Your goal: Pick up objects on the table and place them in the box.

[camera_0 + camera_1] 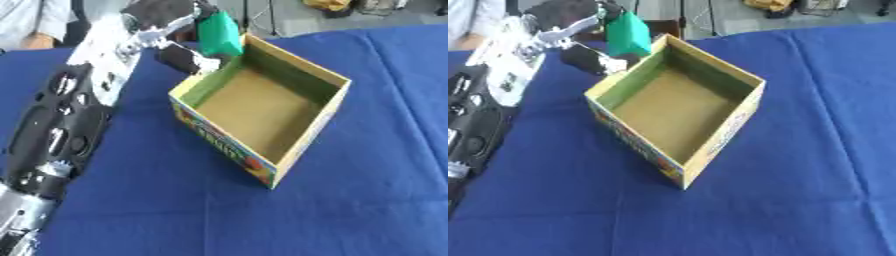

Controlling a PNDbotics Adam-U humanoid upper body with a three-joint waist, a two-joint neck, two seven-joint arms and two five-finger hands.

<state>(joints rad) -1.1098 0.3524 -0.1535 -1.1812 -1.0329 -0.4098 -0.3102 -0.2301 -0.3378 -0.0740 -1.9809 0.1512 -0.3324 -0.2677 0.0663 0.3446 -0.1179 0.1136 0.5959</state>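
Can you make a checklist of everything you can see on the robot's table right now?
Surface: blue cloth covering the table.
Job's things: open cardboard box, nothing seen inside; green object held above its far corner.
Clutter: nothing seen.
Hands: left hand curled round the green object; right hand not in view.
Cables: nothing seen on the table.
Surroundings: floor beyond the far edge with a yellow item; a person's sleeve at top left.
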